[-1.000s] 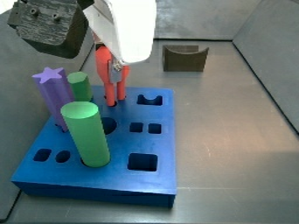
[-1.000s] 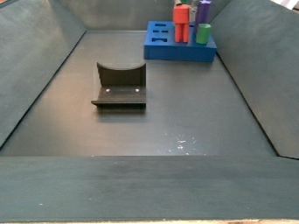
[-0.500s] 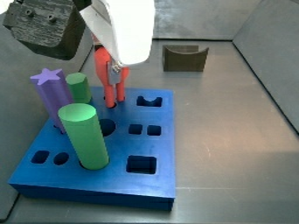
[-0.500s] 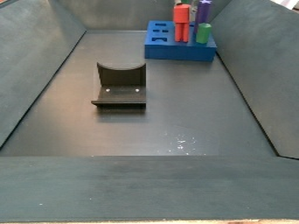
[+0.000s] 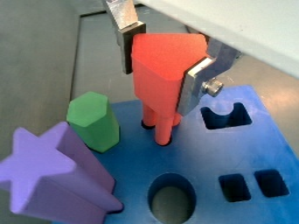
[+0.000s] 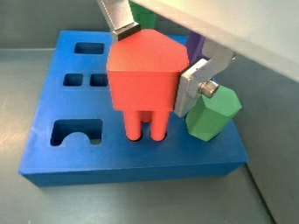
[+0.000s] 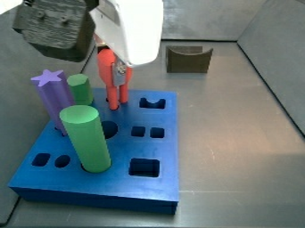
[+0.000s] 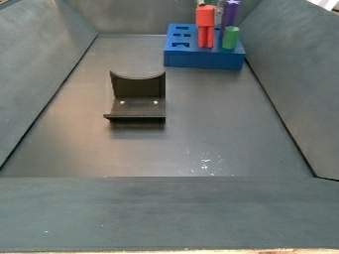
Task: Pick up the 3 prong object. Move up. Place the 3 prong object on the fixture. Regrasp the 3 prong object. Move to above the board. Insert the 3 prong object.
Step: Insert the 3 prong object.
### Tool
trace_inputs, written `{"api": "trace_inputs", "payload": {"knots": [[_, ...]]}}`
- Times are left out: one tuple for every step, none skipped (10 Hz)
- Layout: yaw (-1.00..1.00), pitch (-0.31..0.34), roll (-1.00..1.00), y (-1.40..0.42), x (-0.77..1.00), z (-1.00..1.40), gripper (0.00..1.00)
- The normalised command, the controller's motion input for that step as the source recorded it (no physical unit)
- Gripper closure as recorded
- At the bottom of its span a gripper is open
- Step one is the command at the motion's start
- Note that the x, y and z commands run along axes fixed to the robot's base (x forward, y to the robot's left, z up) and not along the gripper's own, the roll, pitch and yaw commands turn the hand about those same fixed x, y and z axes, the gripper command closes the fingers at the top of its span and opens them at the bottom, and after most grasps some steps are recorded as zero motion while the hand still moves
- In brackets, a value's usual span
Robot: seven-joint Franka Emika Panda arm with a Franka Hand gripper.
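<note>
Wrist views: gripper (image 5: 166,54) clamped on the 3 prong object (image 5: 162,83), silver fingers (image 5: 201,77) flat against both sides of its upper body. Red peg upright, prongs down at the board (image 5: 239,157) top, lower ends in or at a hole; depth unclear. Green hexagonal peg (image 5: 93,121) and purple star peg (image 5: 49,171) just beside the gripper.

Side views: gripper (image 7: 110,55) over the board's far edge, peg (image 7: 113,78) upright under it. Fixture (image 7: 188,58) well apart from the gripper, empty. In a side view the red peg (image 8: 205,25) stands on the board (image 8: 203,56) beyond the fixture (image 8: 135,97).
</note>
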Motion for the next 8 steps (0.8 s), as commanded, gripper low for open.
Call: {"api": "trace_inputs", "payload": {"knots": [[0.0,-0.01,-0.03,-0.08,0.05,-0.16,1.0],[-0.14,-0.1,0.0,0.07,-0.07,-1.0,1.0],[-0.06,-0.049,0.0,0.15,-0.1,-1.0,1.0],[-0.03,-0.044,0.0,0.17,-0.07,-1.0,1.0],[-0.01,-0.03,0.0,0.2,-0.1,-1.0,1.0],[0.0,-0.034,0.0,0.25,-0.05,-1.0,1.0],[0.1,-0.056,0.0,0.31,0.0,-1.0,1.0],[0.11,-0.051,0.0,0.31,0.0,-1.0,1.0]]}}
